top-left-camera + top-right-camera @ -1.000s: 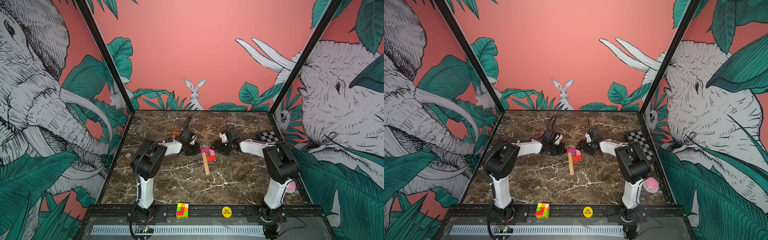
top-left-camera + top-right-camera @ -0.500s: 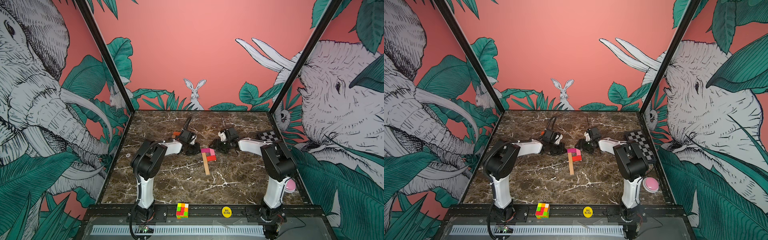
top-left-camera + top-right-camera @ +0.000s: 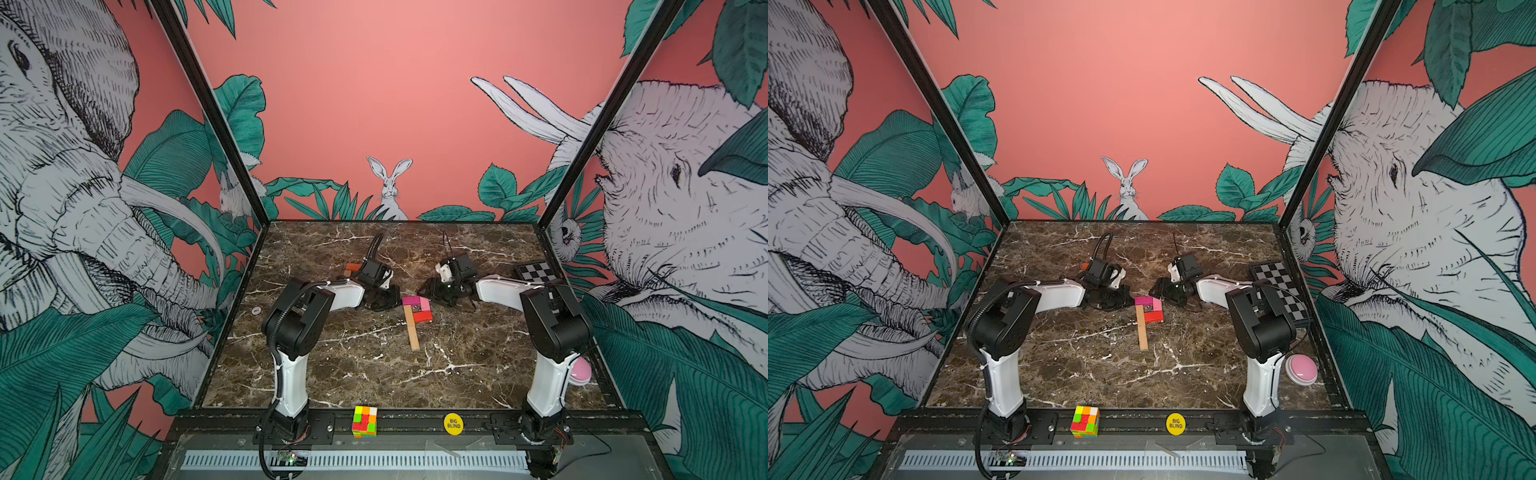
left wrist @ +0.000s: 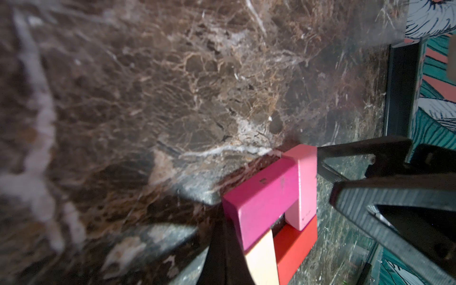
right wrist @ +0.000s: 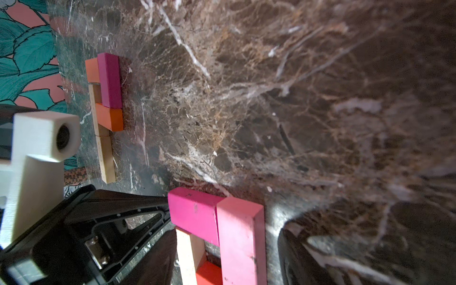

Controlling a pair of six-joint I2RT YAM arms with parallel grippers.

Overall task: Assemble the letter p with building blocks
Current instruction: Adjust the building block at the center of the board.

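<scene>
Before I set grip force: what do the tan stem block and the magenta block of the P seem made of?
Tan stem block: likely bare wood, pale and matte. Magenta block: probably painted wood; matte coat with small dark scuffs.

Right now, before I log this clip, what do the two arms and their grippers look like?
Both the left arm and right arm have white shell links joined by chunky black joints. A black ribbed cable runs along the left one. The left gripper and right gripper are black, with triangular cut-out fingers, ribbed on the face; a white wrist camera housing sits behind the left one.
</scene>
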